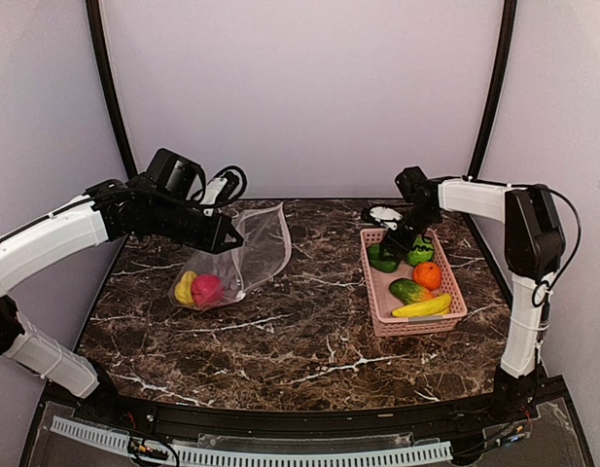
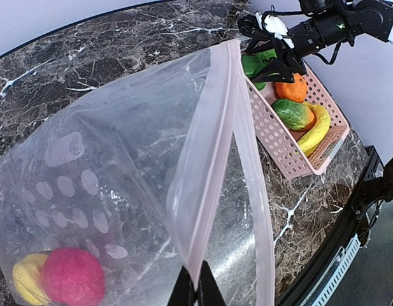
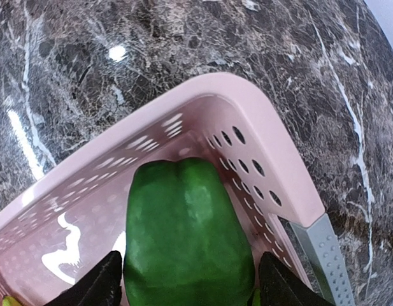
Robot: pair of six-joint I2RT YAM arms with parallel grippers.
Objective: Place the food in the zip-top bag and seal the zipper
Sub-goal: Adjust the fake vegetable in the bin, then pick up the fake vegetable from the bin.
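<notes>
Bag (image 1: 265,243) hangs off our left claw (image 1: 229,235), mouth open. Red piece (image 1: 207,289) and yellow piece (image 1: 186,287) sit in its bottom, below that claw. Right claw (image 1: 397,243) is down in the far end of the basket (image 1: 368,284).

Left wrist: we see the fingers together, clamped on the zipper (image 2: 215,159) strip, with the bag sagging open ahead of them.

Right wrist: jaws apart, one finger (image 3: 94,287) on each side of the green pepper (image 3: 183,236), which lies between them in the basket corner. We can't tell if they touch it.
</notes>
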